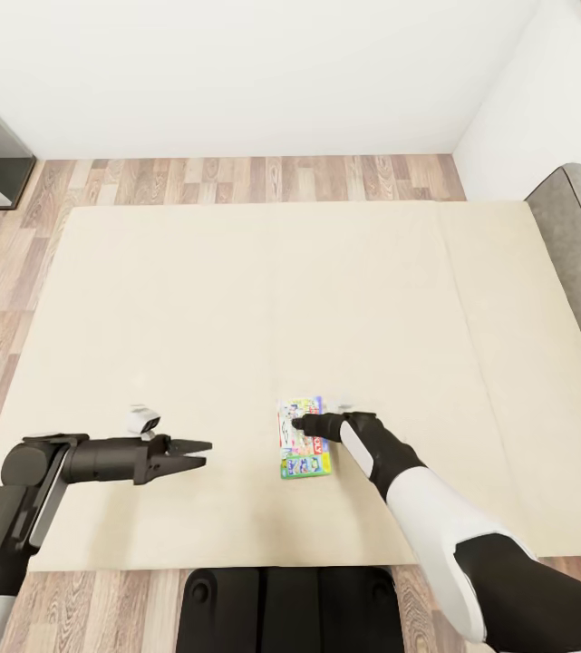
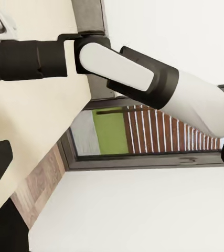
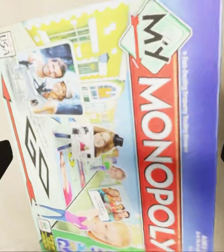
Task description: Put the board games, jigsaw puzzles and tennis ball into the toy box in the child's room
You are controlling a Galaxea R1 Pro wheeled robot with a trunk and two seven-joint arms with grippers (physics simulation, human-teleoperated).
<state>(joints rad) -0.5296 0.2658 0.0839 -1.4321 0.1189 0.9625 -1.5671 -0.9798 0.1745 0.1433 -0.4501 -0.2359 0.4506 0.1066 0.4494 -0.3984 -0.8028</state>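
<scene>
R pincer [image 1: 297,423] hangs over a board game [image 1: 305,440] lying flat on the bed [image 1: 236,299], jaws released & straddling it per wrist cam. L pincer [image 1: 201,451] idle, open. Best: drop straight, centre on box, close across narrow edges.

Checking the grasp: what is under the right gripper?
The board game lies flat on the bed's mattress, directly below the open right gripper. Whatever is beneath the box is covered.
</scene>
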